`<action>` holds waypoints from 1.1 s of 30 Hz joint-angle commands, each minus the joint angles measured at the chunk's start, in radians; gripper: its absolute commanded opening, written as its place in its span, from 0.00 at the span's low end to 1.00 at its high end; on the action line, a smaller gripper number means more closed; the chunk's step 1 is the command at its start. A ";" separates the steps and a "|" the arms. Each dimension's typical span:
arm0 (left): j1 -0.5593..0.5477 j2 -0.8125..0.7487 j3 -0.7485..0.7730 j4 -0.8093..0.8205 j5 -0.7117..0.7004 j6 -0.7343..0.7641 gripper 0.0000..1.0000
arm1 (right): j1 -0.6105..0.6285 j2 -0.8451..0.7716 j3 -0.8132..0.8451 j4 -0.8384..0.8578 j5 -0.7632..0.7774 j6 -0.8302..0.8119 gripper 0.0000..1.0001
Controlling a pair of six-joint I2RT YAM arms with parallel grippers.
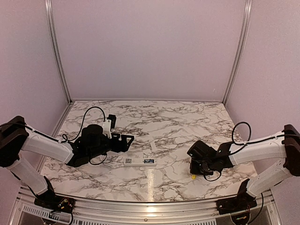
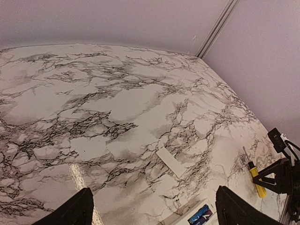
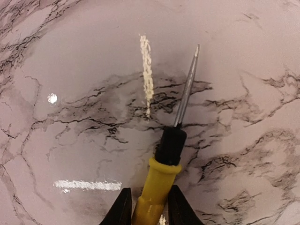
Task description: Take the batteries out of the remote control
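Note:
The white remote control lies in the table's middle with its open battery compartment towards the right. In the left wrist view its open end shows blue batteries inside the compartment. My left gripper is open and empty, just up-left of the remote; its fingers stand wide apart above the table. My right gripper is shut on the yellow handle of a screwdriver, whose shaft points away over the table. It is well right of the remote.
A small flat white cover piece lies just beyond the remote; it also shows in the left wrist view. The screwdriver and right gripper show at that view's right edge. Walls enclose the marble table.

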 commanded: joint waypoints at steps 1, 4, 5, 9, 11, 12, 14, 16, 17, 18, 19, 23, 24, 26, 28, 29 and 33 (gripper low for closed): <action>0.004 -0.023 -0.018 0.003 -0.014 0.016 0.94 | -0.007 0.031 0.015 -0.020 0.010 0.014 0.24; 0.003 -0.026 -0.019 0.002 -0.015 0.019 0.93 | -0.007 0.041 0.021 -0.017 0.011 -0.010 0.19; 0.003 -0.026 -0.020 0.002 -0.015 0.020 0.93 | -0.007 0.044 0.023 -0.016 0.012 -0.016 0.18; 0.003 -0.027 -0.019 0.002 -0.017 0.040 0.93 | -0.007 0.049 0.025 0.017 0.014 -0.052 0.11; 0.004 -0.032 -0.022 0.003 -0.023 0.056 0.93 | -0.007 0.043 0.024 0.045 0.010 -0.084 0.06; 0.003 -0.034 -0.026 0.007 -0.026 0.063 0.93 | -0.006 0.040 0.024 0.054 0.008 -0.101 0.04; 0.003 -0.035 -0.035 0.030 -0.020 0.072 0.93 | -0.006 0.029 0.029 0.078 0.004 -0.146 0.00; 0.003 -0.029 -0.041 0.055 0.013 0.082 0.93 | -0.002 0.016 0.035 0.106 -0.004 -0.191 0.00; 0.003 -0.026 -0.040 0.062 0.029 0.086 0.93 | 0.002 0.008 0.039 0.125 -0.014 -0.218 0.00; 0.004 -0.024 -0.041 0.068 0.041 0.091 0.93 | 0.006 0.001 0.042 0.146 -0.023 -0.254 0.00; 0.003 -0.024 -0.043 0.074 0.052 0.098 0.93 | 0.012 -0.009 0.045 0.167 -0.032 -0.282 0.00; 0.003 -0.035 -0.063 0.113 0.097 0.124 0.92 | 0.037 -0.033 0.058 0.254 -0.069 -0.410 0.00; 0.003 -0.036 -0.068 0.123 0.113 0.136 0.92 | 0.043 -0.036 0.061 0.269 -0.078 -0.440 0.00; 0.005 -0.030 -0.082 0.154 0.173 0.158 0.92 | 0.050 -0.044 0.060 0.308 -0.115 -0.493 0.00; 0.014 -0.011 -0.093 0.217 0.252 0.177 0.92 | 0.054 -0.056 0.053 0.344 -0.157 -0.541 0.00; 0.018 -0.001 -0.094 0.232 0.297 0.180 0.91 | 0.054 -0.060 0.052 0.358 -0.178 -0.561 0.00; 0.028 0.015 -0.108 0.297 0.437 0.184 0.90 | 0.068 -0.095 0.042 0.426 -0.285 -0.665 0.00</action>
